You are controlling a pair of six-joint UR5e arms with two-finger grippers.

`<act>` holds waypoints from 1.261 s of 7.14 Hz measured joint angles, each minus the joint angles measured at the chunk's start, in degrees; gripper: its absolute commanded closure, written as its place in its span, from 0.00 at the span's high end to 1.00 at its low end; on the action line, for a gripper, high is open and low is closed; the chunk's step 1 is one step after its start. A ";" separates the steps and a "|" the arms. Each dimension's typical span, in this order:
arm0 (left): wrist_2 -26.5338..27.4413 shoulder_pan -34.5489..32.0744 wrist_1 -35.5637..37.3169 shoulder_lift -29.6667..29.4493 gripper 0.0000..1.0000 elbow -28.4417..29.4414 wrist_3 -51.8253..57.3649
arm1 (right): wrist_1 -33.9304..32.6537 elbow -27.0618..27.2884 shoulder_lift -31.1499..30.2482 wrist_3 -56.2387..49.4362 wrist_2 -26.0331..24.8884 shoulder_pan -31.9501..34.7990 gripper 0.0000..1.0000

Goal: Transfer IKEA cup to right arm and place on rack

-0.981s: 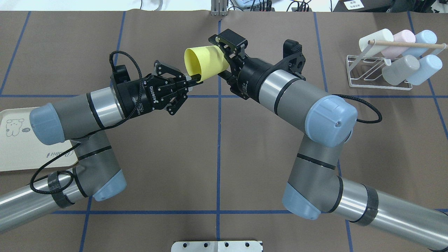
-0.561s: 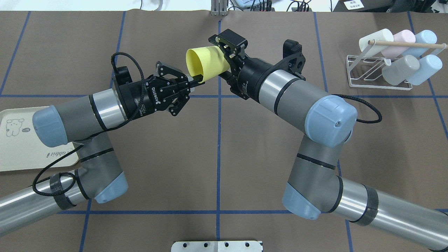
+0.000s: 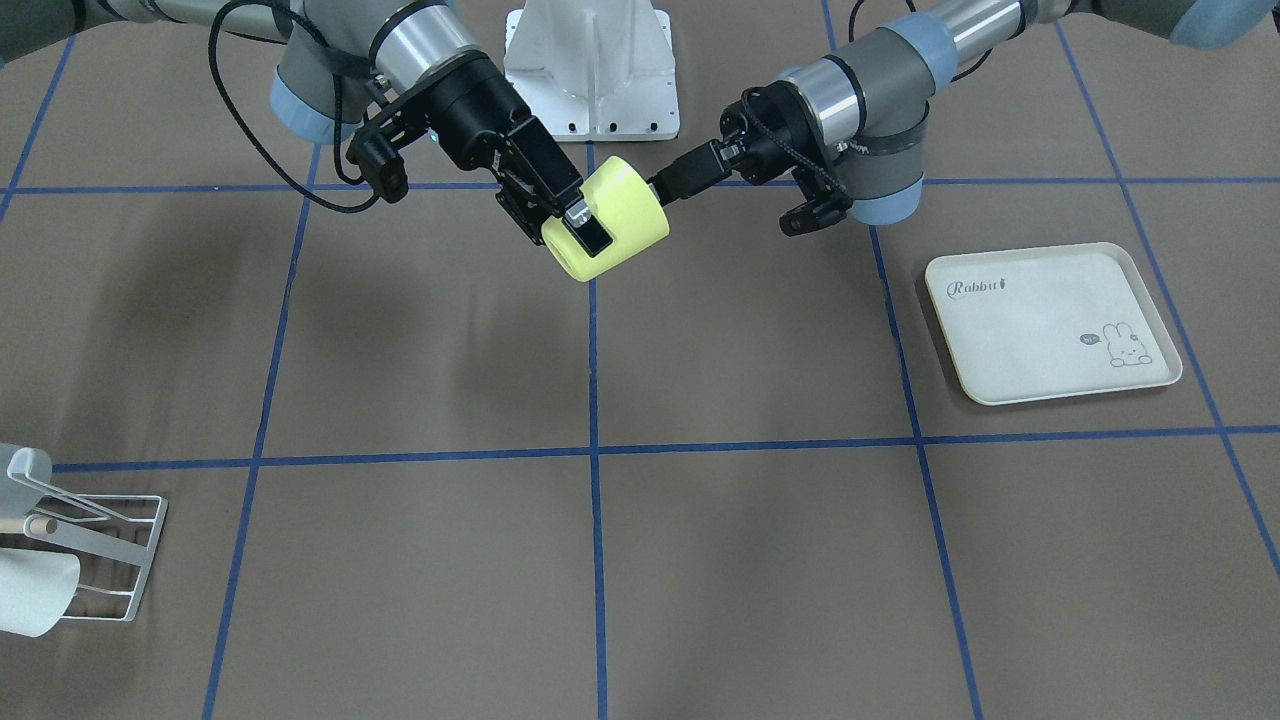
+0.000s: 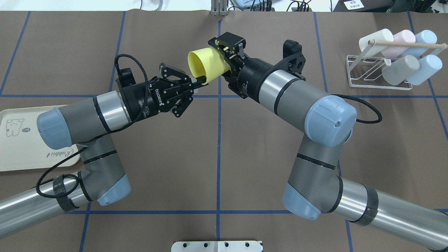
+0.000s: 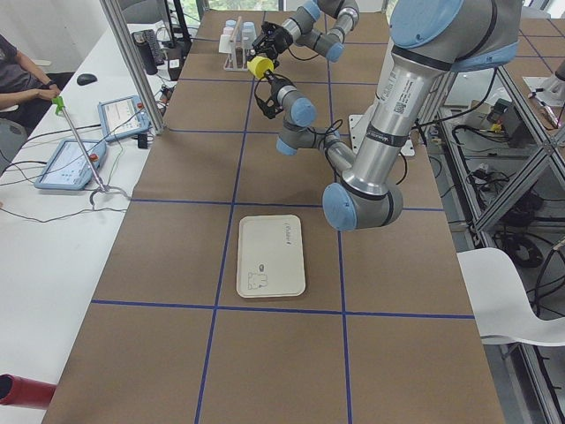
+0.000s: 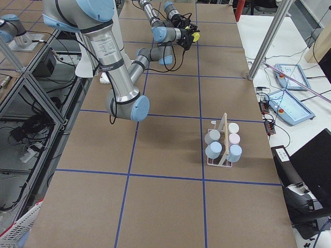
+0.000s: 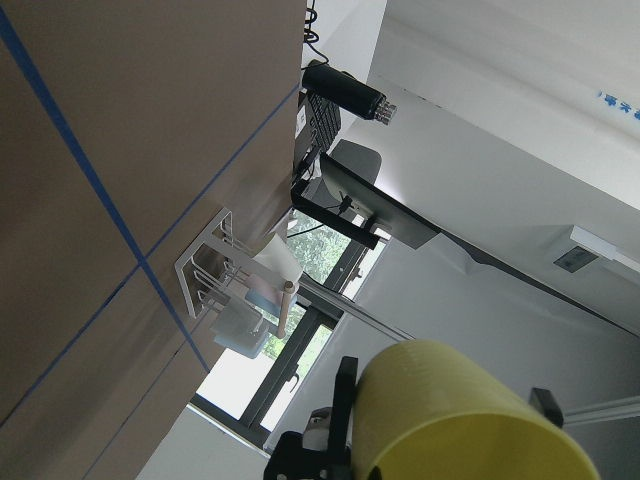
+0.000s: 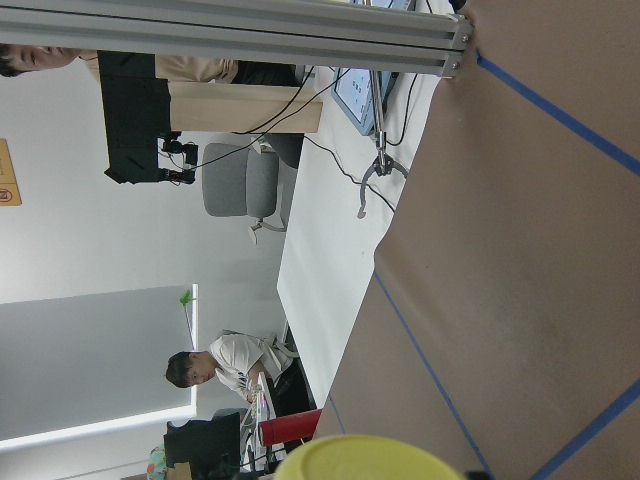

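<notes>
The yellow cup (image 4: 206,64) hung in the air over the middle of the counter (image 4: 245,157). It lay on its side between the two grippers, open mouth toward the left arm (image 4: 80,117) and closed base toward the right arm (image 4: 297,98). The left gripper (image 4: 198,81) was narrowed onto the rim at the cup's lower edge — one finger reached inside the mouth, the other lay outside the wall. The right gripper (image 4: 224,59) straddled the base end, its fingers still closing in from opposite sides of the cup. In the front-facing view one pad (image 3: 592,238) showed in front of the yellow wall. Only the left gripper held the cup, well above the brown paper and near a crossing of the blue tape lines (image 4: 219,96).

The rack (image 4: 371,85) stood well apart from the cup, at the far corner of the counter on the right arm's side. Five pastel cups (image 4: 400,70) lay on its prongs beneath the wooden dowel (image 4: 406,44). The cream rabbit tray (image 3: 1050,320) lay flat on the left arm's side — in the overhead view the left arm's elbow covered part of it.
</notes>
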 measured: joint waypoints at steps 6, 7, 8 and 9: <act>0.00 -0.45 -0.35 0.25 1.00 -0.23 2.31 | -0.05 0.09 -0.49 -0.77 0.19 1.19 0.00; 0.00 -0.54 -0.35 0.34 1.00 -0.21 2.41 | -0.28 -0.11 -1.17 -2.84 0.08 1.99 0.00; -0.06 -0.66 -0.27 0.43 1.00 -0.17 2.97 | -0.58 -0.33 -2.46 -6.46 -0.12 2.76 0.00; -0.25 -0.78 0.14 0.56 1.00 -0.03 5.75 | -1.75 -0.46 -4.33 -10.89 -0.54 3.84 0.00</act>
